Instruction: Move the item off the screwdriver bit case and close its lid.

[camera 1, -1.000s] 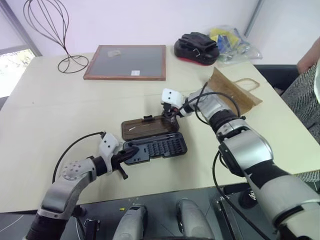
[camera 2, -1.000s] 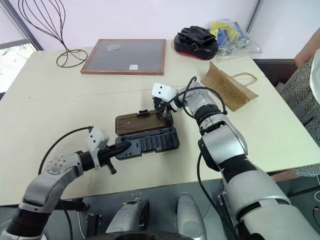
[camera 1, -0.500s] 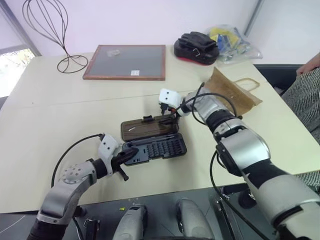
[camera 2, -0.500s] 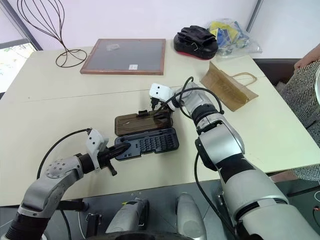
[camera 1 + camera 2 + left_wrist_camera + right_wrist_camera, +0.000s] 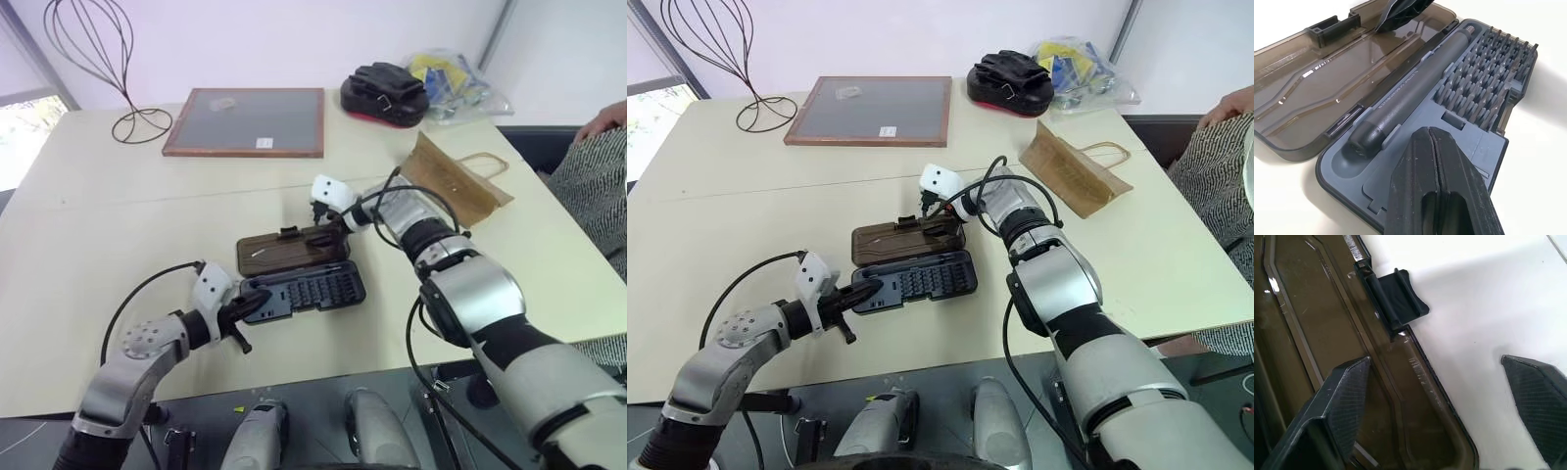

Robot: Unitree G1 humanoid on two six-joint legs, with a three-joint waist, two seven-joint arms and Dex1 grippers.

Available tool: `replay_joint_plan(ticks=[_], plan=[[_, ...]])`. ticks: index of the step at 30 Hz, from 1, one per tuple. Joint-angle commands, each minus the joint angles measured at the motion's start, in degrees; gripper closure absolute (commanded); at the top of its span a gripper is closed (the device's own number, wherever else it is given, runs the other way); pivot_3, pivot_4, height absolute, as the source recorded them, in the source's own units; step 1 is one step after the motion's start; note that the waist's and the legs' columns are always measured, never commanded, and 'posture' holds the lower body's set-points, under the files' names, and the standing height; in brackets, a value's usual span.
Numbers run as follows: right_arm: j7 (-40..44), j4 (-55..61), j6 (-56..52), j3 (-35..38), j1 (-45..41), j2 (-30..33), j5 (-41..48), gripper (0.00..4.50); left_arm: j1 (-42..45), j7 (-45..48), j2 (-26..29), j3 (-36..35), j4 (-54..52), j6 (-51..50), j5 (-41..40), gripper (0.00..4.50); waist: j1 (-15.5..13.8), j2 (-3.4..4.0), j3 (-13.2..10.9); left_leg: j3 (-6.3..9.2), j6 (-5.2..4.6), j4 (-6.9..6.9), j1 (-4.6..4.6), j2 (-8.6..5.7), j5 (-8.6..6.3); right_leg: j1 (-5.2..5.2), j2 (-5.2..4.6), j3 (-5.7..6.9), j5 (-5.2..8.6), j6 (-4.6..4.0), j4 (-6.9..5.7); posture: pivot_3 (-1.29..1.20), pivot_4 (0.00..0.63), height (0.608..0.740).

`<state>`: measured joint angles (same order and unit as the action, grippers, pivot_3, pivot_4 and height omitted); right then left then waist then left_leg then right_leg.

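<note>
Lid (image 5: 292, 250) open flat, right end effector (image 5: 328, 221) spread wide over its far edge, left end effector (image 5: 253, 300) closed on the case tray (image 5: 304, 290).

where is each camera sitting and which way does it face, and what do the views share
Left and right eye views: on the head, looking forward and down over the table; both arms show, the open screwdriver bit case between them.
Left wrist view: on the left wrist, looking along the shut left gripper resting on the case's tray.
Right wrist view: on the right wrist, looking down at the lid; the right gripper is open across the lid's far edge.
Shared: all show the flat-lying lid and its black latch.
</note>
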<state>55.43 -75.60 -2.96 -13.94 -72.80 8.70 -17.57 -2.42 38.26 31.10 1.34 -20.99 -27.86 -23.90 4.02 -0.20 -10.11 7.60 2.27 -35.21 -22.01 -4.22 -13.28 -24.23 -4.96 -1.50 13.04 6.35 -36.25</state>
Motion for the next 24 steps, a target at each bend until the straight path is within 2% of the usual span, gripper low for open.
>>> replay_joint_plan(ticks=[1, 3, 6, 7, 24], plan=[[-1.7, -1.9, -1.7, -0.7, 2.0, -0.5, -1.3, 1.89, -0.6, -0.2, 0.5, -0.9, -1.8, 0.0, 0.1, 4.5, 0.0, 0.0, 0.0, -0.01, 0.0, 0.0, 0.13, 0.02, 0.0, 0.14, 0.02, 0.0, -0.01, -0.02, 0.0, 0.0, 0.15, 0.734], [-1.7, -1.9, -1.7, -0.9, 2.2, -0.6, -1.4, 2.86, -0.6, -0.2, 0.6, -1.2, -2.0, -0.2, 0.1, 4.5, -0.1, 0.0, 0.0, 0.01, 0.0, 0.07, 0.62, 0.05, -0.01, 0.63, 0.04, 0.01, 0.09, -0.19, 0.03, 0.0, 0.15, 0.734], [-1.5, -1.9, -1.9, -1.0, 2.3, -1.0, -1.5, 4.35, -0.8, -0.2, 0.8, -1.6, -2.3, -0.3, 0.0, 4.5, -0.1, -0.1, 0.1, 0.02, -0.01, 0.08, 0.69, 0.06, -0.01, 0.77, 0.07, 0.09, 0.23, -0.29, 0.06, 0.0, 0.15, 0.734], [-1.4, -1.9, -2.0, -1.0, 2.4, -1.1, -1.5, 4.46, -0.8, -0.2, 0.9, -1.6, -2.4, -0.3, 0.0, 4.5, 0.0, -0.17, 0.2, 0.04, -0.02, 0.1, 0.71, 0.06, -0.02, 0.79, 0.07, 0.09, 0.23, -0.28, 0.06, 0.0, 0.15, 0.734], [-0.1, -1.8, -0.7, -2.8, 3.3, -2.0, -3.4, 4.46, -1.8, -0.1, 0.8, -2.3, -0.6, 2.1, 0.7, 4.5, 0.0, -0.17, 0.2, 0.13, -0.01, 0.17, 0.73, 0.13, -0.02, 0.75, 0.18, 0.07, 0.23, -0.29, 0.06, 0.0, 0.15, 0.734]])
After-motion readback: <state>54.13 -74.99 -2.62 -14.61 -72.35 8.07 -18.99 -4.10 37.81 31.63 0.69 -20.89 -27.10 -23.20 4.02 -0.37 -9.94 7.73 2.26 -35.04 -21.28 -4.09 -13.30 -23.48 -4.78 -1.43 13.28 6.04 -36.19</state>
